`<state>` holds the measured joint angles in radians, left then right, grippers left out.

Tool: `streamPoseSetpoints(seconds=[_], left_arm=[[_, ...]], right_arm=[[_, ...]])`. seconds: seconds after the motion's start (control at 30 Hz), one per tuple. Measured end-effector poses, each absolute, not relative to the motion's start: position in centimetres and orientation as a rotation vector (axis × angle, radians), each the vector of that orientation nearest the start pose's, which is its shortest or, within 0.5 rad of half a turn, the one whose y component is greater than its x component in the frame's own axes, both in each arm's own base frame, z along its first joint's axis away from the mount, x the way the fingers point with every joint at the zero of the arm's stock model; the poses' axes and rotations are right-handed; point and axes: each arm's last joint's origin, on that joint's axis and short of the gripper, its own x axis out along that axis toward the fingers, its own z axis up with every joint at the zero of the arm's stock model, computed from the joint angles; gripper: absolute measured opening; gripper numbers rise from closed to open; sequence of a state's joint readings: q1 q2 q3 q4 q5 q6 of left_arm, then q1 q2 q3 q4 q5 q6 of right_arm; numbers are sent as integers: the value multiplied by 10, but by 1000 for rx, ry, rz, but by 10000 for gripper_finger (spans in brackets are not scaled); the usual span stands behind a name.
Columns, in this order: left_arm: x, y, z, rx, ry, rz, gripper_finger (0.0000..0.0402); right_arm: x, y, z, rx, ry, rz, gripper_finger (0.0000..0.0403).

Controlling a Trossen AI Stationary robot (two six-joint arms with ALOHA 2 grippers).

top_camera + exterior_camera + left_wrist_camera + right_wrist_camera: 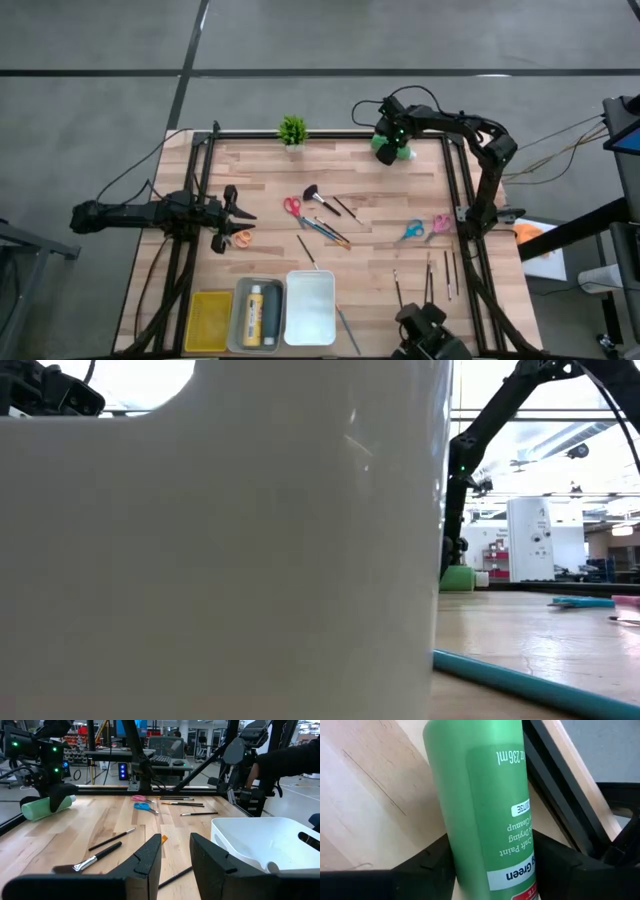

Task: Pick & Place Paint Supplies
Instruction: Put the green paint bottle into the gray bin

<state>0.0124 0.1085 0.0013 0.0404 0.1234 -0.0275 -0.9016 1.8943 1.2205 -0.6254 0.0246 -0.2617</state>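
Note:
A green paint bottle point(398, 152) lies on its side at the table's far right corner; it also shows in the left wrist view point(42, 807) and the low view point(457, 577). My right gripper point(388, 143) stands over it, shut on it. My left gripper point(245, 212) waits open near the left edge, above the orange scissors point(240, 238). Red scissors point(292, 207), a brush point(318, 195), blue scissors point(412, 230), pink scissors point(440, 223) and thin brushes point(447, 272) lie on the wood. A yellow bottle point(254, 302) lies in the grey tray point(238, 318). My right gripper point(492, 865) pinches the green bottle's body at its labelled middle point(470, 860), one finger point(427, 862) on each side. The fingers come from above and lie across the bottle. The bottle lies on its side with its underside on the table point(35, 815).
A small potted plant point(292, 130) stands at the far edge. The yellow tray point(210, 320) and white tray point(310, 307) flank the grey one at the near edge. The dark frame rail point(560, 780) runs right beside the bottle. A teal-handled brush point(520, 678) lies by the white tray.

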Motion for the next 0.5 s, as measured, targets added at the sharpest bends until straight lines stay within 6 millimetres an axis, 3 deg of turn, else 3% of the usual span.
streamPoseSetpoints(seconds=[0.37,0.5], left_arm=[[104,-2,159,-32,68,-110,104],[104,-2,159,-32,69,-110,104]], right_arm=[[222,-281,155,378,1282,-622,184],[225,-278,157,421,1239,-551,183]])
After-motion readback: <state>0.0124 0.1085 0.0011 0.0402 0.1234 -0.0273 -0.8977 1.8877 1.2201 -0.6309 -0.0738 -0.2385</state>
